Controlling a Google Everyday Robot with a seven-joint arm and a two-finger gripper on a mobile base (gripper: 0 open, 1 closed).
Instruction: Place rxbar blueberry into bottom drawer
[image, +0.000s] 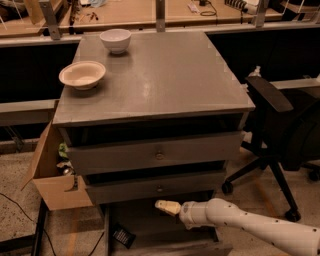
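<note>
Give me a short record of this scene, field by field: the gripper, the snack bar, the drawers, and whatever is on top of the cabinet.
gripper: gripper above the bottom drawer's floor, right of the bar, apart from it
rxbar blueberry: rxbar blueberry lying in the drawer near its left side
bottom drawer: bottom drawer pulled out
cabinet top: white bowl at rear, cream bowl at left edge
beside cabinet: cardboard box left, office chair right

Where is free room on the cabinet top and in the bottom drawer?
Cabinet top: bare except its back-left, crowded by white bowl and cream bowl. Bottom drawer: rxbar blueberry lies left, the tool hangs over the middle; floor between them bare.
</note>
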